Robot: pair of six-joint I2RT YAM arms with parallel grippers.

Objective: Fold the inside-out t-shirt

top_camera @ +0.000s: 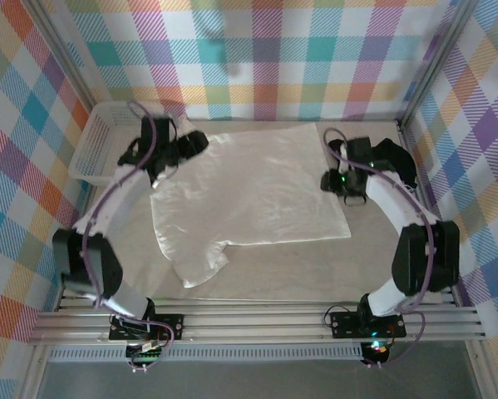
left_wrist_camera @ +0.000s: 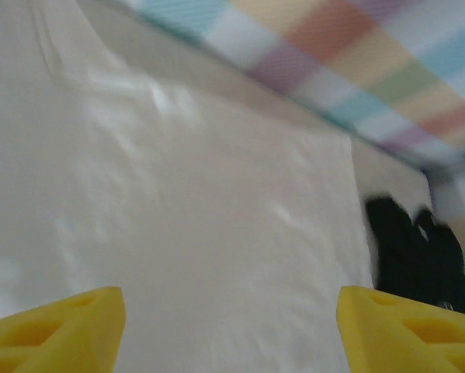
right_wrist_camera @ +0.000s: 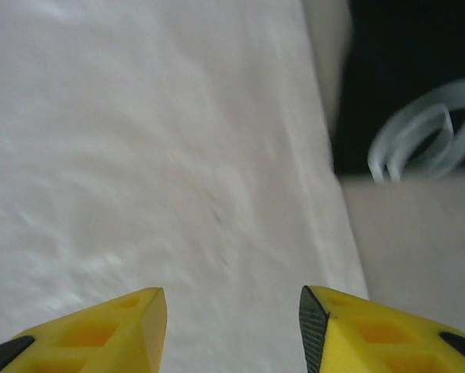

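**Entry 1: inside-out t-shirt** (top_camera: 257, 191). Plain white soft fabric. We record it lying spread and nearly flat on the table (top_camera: 315, 266), between the two grippers. One short sleeve (top_camera: 200, 264) juts out on the left gripper's side, toward the arm bases.

**Entry 2: left gripper** (top_camera: 192, 146). We place it at the shirt's far left corner, over the cloth's edge. In the wrist view its yellow fingertips (left_wrist_camera: 61, 326) stand well apart with nothing between them. White cloth runs beneath and ahead of them up to the plaid wall (left_wrist_camera: 356, 70). Ahead and to the right of the fingers, past the shirt's edge, sits a dark shape (left_wrist_camera: 418, 256) too blurred for us to name.

**Entry 3: right gripper** (top_camera: 338, 179). We place it at the shirt's right edge. In the wrist view its fingertips (right_wrist_camera: 116, 330) are parted and grasp nothing, with white cloth below and ahead. The shirt's straight edge runs away just right of the right-hand finger, with bare table beyond. The left gripper does not touch the cloth; we cannot tell whether the right one does.

**Entry 4: black fabric** (right_wrist_camera: 403, 62). It bears pale loops and lies ahead and right of the right gripper, beyond the white shirt's edge.

**Entry 5: white basket** (top_camera: 95, 141). Near the left gripper, on its outer side.
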